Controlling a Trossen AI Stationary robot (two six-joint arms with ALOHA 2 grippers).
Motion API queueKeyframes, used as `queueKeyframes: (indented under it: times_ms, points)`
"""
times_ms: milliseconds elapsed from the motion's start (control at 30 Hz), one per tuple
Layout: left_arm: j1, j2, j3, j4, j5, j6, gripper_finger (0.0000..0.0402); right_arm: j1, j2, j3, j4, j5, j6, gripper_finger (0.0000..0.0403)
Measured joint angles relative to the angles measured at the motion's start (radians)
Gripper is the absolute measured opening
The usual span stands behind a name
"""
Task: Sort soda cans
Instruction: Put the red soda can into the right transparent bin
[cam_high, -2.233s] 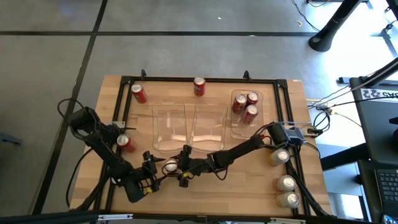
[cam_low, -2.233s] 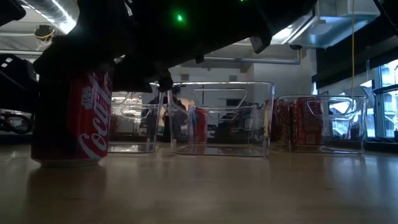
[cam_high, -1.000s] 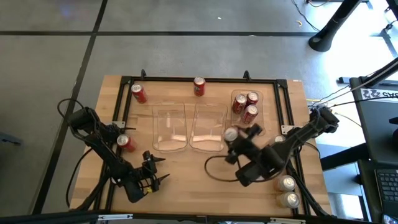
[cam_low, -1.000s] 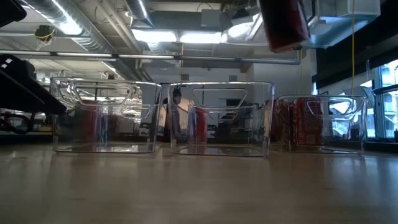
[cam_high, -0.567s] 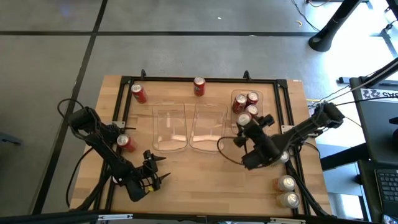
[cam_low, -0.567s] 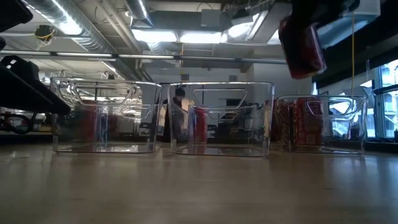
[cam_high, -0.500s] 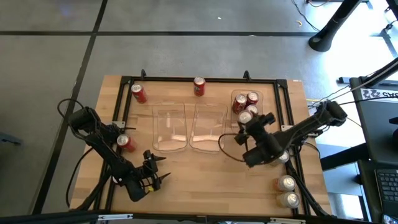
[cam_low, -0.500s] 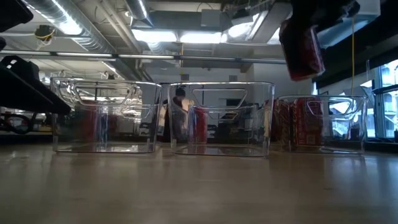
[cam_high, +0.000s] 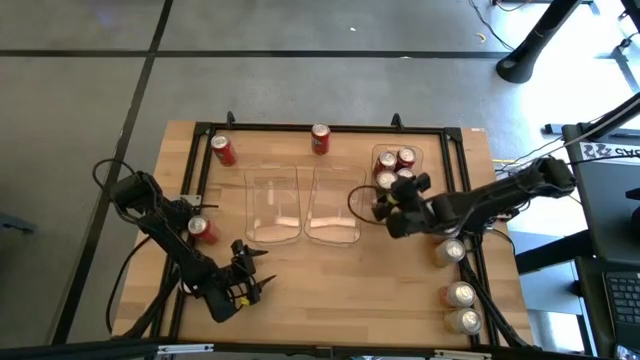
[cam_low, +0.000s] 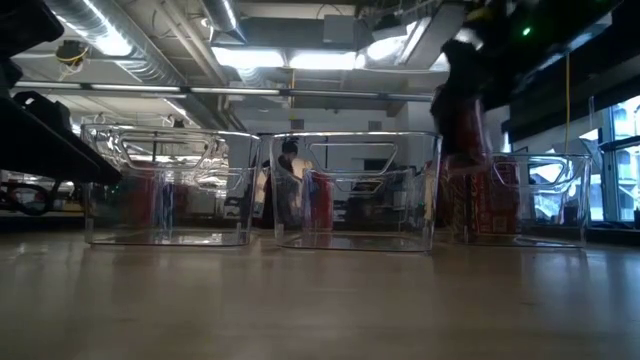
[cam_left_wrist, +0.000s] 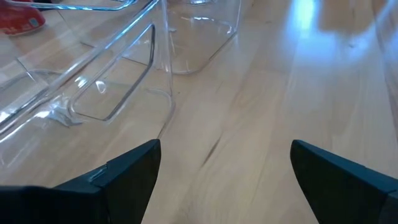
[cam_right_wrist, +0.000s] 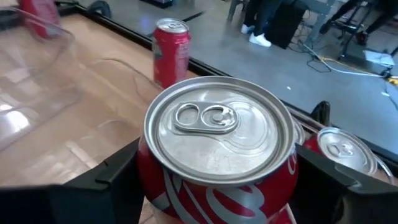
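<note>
My right gripper (cam_high: 388, 203) is shut on a red soda can (cam_right_wrist: 219, 134) over the near end of the right clear bin (cam_high: 420, 208); in the low view the can (cam_low: 462, 125) hangs at about the bin's rim height. Three more red cans (cam_high: 397, 160) stand inside that bin. My left gripper (cam_high: 255, 285) waits open near the table's front left, above bare wood (cam_left_wrist: 249, 112). Red cans stand on the table at the far left (cam_high: 223, 150), the far middle (cam_high: 320, 138) and the left (cam_high: 203, 230). Pale cans (cam_high: 460, 294) stand at the near right. My right gripper pinches the red can's body (cam_right_wrist: 186, 186) between its two fingers (cam_right_wrist: 118, 177), one on each side just below the silver top. The fingers come from the table's right, slanting slightly down. The can stands upright in the hold, lifted clear of the table.
Two more clear bins, left (cam_high: 273, 208) and middle (cam_high: 333, 205), stand side by side in the table's middle, beside the right one. A black frame (cam_high: 330, 128) runs round the table top. Cables hang off the right edge (cam_high: 515, 175).
My right gripper has carried the red can from the table's middle toward the far right and up, and now holds it over the right bin's near end. It has turned. My left gripper has kept still.
</note>
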Motion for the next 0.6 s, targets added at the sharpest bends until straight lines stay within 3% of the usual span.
queueKeyframes:
  times_ms: [300,600]
  points:
    - [-0.001,0.0,0.0,0.0,0.0,-0.004,0.0345,-0.113,0.002,-0.115,0.235,-0.07,-0.109,0.0289]
    - [0.0,0.0,0.0,-0.001,0.0,0.001,0.0345,-0.121,0.002,-0.262,0.454,-0.056,-0.114,0.031]
